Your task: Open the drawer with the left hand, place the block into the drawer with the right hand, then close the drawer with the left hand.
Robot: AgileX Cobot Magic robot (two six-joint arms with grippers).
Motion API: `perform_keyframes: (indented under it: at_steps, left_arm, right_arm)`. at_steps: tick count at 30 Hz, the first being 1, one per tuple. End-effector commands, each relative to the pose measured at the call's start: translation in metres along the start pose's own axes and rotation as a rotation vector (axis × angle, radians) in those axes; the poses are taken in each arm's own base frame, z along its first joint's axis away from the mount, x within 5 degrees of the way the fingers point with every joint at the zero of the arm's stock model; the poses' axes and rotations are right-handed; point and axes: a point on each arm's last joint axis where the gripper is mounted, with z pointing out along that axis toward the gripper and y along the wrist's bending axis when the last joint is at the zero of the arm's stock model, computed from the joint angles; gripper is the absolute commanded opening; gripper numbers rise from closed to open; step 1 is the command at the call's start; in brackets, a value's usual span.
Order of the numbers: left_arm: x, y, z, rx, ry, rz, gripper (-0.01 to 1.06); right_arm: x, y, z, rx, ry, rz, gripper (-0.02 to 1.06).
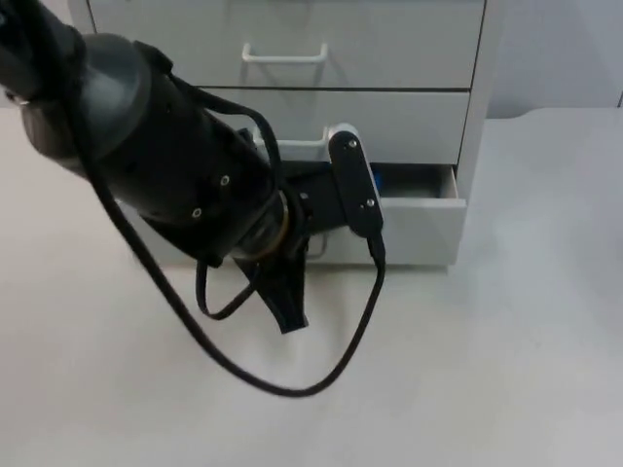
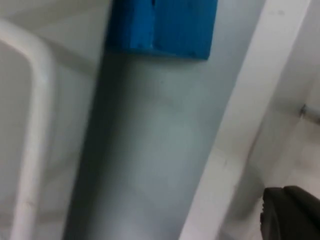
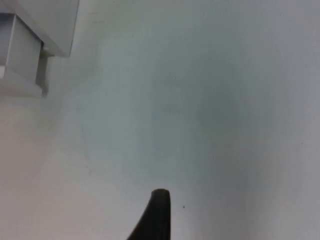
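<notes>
The white cabinet's bottom drawer (image 1: 419, 224) stands pulled out a short way. A blue block (image 1: 378, 181) lies inside it, largely hidden by my left arm. In the left wrist view the blue block (image 2: 160, 25) rests on the drawer floor (image 2: 150, 150), between a white handle bar (image 2: 32, 130) and the drawer's front wall (image 2: 250, 100). My left gripper (image 1: 287, 302) hangs just in front of the drawer, with one black fingertip (image 2: 292, 215) outside the front wall. My right gripper's fingertip (image 3: 157, 215) hovers over bare table off the cabinet's corner (image 3: 30, 45).
The white cabinet (image 1: 389, 58) stands at the back with two closed drawers above the open one, each with a white handle (image 1: 284, 53). White table (image 1: 506, 370) stretches in front and to the right. A black cable loop (image 1: 292, 384) hangs from the left arm.
</notes>
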Motion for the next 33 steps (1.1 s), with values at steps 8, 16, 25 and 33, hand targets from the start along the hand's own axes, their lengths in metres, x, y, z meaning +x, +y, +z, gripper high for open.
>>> perform_keyframes:
  at_steps: [8,16,25,33]
  left_arm:
    - [0.0,0.03,0.026,-0.112,0.044,-0.065,0.0]
    - [0.006,0.046,0.034,-0.181,0.077,-0.137,0.0]
    - [0.005,0.047,0.034,-0.208,0.086,-0.162,0.0]
    - [0.004,0.048,0.034,-0.226,0.085,-0.216,0.0]
  right_arm:
    - [0.0,-0.001,-0.002,0.003,-0.018,0.0,0.81]
    - [-0.001,-0.001,-0.002,0.004,-0.029,0.0,0.81]
    - [-0.001,-0.001,-0.002,0.004,-0.029,-0.007,0.81]
    - [0.0,-0.002,-0.002,0.005,-0.025,-0.011,0.81]
